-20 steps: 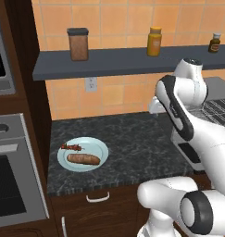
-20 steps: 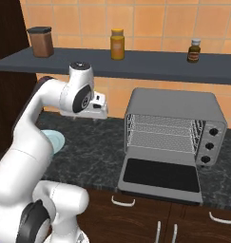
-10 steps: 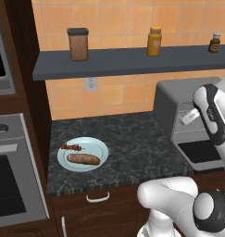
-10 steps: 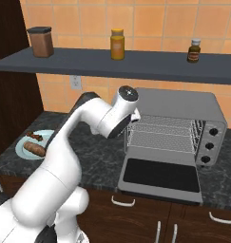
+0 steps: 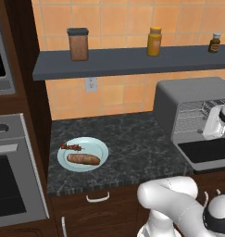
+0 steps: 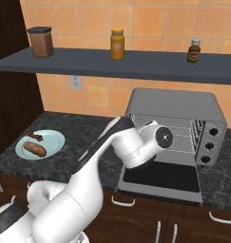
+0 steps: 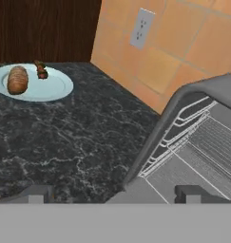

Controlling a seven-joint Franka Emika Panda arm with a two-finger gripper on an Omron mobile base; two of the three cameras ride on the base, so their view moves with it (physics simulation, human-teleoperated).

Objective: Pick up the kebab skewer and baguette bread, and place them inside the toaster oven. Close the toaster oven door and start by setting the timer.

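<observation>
The kebab skewer (image 5: 71, 147) and the brown baguette bread (image 5: 83, 159) lie side by side on a light blue plate (image 5: 99, 149) at the counter's left. The hand view shows them far off at its upper left: baguette bread (image 7: 18, 79), kebab skewer (image 7: 41, 70), plate (image 7: 55, 88). The grey toaster oven (image 6: 176, 102) stands at the right. Its door (image 6: 162, 176) is folded down flat, baring the wire rack (image 6: 183, 135). My gripper (image 7: 115, 194) is open and empty. It hovers at the left front corner of the toaster oven (image 7: 197, 142).
A wall shelf (image 5: 109, 62) above the counter carries a brown canister (image 5: 78, 44), an orange jar (image 5: 154, 41) and a small bottle (image 5: 215, 42). An outlet (image 5: 90, 84) sits in the tiled wall. A built-in oven (image 5: 12, 176) and dark cabinet bound the counter's left.
My arm has swung right, from over the middle of the counter to the front of the open toaster oven. The gripper stays open; the plate and food have not moved.
</observation>
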